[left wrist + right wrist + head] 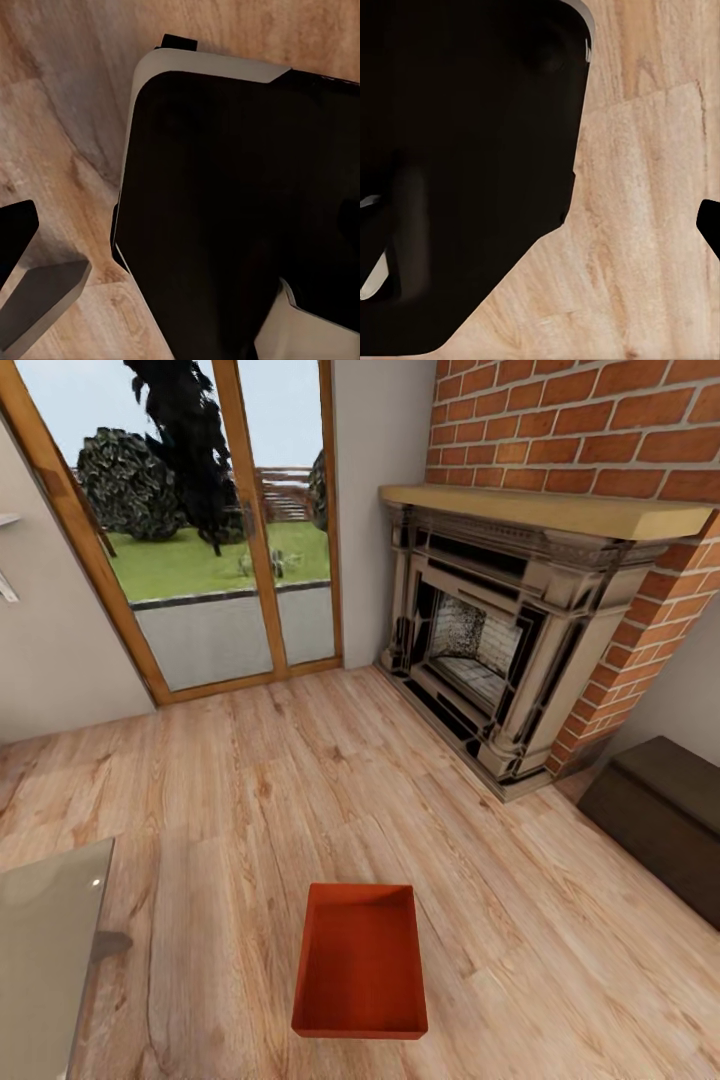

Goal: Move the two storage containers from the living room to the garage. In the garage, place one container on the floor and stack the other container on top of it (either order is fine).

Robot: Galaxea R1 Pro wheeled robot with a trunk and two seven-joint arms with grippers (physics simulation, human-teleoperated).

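Observation:
One orange-red storage container [360, 965] stands on the light wood plank floor [300, 780] of the living room, close in front of me and near the middle of the head view. It is open-topped and empty, with its long side running away from me. In the left wrist view, finger parts [45, 300] hang over the planks beside my black-and-white body [240, 210]. In the right wrist view, my dark body [457, 172] covers much of the picture, and a small dark tip [711, 225] shows over the planks. Neither view shows how the jaws stand.
A red brick fireplace [500, 630] stands ahead on the right. Wood-framed glass doors [200, 530] are ahead on the left. A dark low bench [665, 810] sits at the right wall, and a glass tabletop [45, 940] juts in at the near left.

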